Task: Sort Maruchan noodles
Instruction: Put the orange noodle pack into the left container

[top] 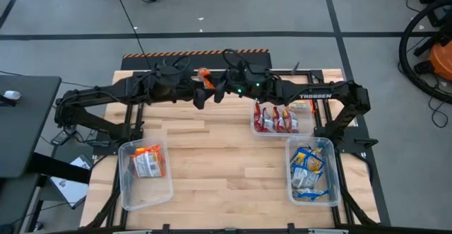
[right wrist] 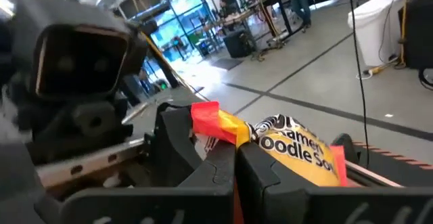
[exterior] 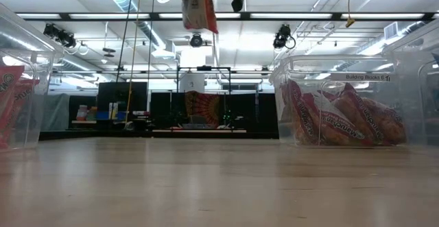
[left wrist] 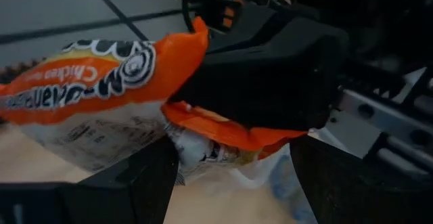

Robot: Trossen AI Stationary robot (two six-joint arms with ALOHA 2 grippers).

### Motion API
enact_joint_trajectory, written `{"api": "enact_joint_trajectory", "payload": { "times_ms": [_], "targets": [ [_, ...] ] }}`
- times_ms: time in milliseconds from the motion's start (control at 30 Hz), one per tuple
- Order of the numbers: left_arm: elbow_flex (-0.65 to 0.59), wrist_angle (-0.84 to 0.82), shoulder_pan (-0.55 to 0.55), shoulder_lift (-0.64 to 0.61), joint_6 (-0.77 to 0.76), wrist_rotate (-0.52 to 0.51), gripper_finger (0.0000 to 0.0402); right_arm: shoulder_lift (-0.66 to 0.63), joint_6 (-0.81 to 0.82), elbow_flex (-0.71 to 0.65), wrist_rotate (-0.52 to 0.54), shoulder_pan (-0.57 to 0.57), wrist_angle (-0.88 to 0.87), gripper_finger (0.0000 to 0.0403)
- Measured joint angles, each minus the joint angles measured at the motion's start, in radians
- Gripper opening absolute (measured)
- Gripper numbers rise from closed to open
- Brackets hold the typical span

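High over the tabletop's far edge, near its middle, both arms meet around one orange packet [top: 204,78]. The right end effector [right wrist: 233,149] is pinched shut on the packet's crimped end, so it hangs down, well clear of the wood. The left end effector [left wrist: 230,176] stands wide, its fingers to either side of the lower part, not yet closed.

That packet looks light, crinkly and slippery, with a brittle noodle block inside; the flat sealed ends probably give the surest hold, and a hard squeeze on the middle could crack it.

Three bins are spread around: orange [top: 145,174] by the near-left corner, blue [top: 312,172] by the near-right, red [top: 282,119] toward the far right. Bare wood between them leaves generous room.
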Motion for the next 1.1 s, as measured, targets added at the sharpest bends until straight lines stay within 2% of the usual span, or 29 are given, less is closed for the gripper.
{"api": "enact_joint_trajectory", "payload": {
  "times_ms": [133,267,333,467,633,733,800,900,1100],
  "targets": [
    [0.0,-0.019,0.0,-0.001,-0.056,0.047,0.0286,-0.006,-0.028,0.0,-0.026,0.0,-0.006,0.0007],
    [0.0,-0.088,-0.001,-0.044,-0.081,0.045,0.0286,-0.023,-0.006,0.0,-0.08,-0.005,-0.015,0.0007],
    [0.0,-0.13,-0.001,-0.081,-0.077,0.015,0.0286,-0.03,0.031,0.0,-0.093,-0.008,-0.027,0.0007],
    [0.001,-0.105,-0.028,-0.122,-0.025,-0.125,0.0286,-0.03,0.114,0.0,-0.077,-0.01,-0.02,0.0007],
    [0.001,-0.066,-0.087,-0.088,0.068,-0.236,0.0286,-0.03,0.165,-0.006,-0.008,-0.014,-0.027,0.0007],
    [-0.002,-0.054,-0.107,-0.052,0.079,-0.287,0.0286,-0.03,0.158,-0.007,-0.004,-0.014,-0.012,0.0007],
    [0.002,0.001,-0.107,-0.026,0.073,-0.289,0.0286,-0.031,0.122,-0.007,-0.004,-0.01,-0.027,0.0007],
    [0.004,0.001,-0.097,0.001,0.011,-0.292,0.0286,-0.03,0.084,-0.007,-0.004,-0.001,-0.05,0.0007],
    [-0.001,-0.098,-0.077,0.04,-0.054,-0.292,0.0286,-0.03,0.077,-0.007,-0.022,0.021,-0.033,0.0007]
  ]
}}
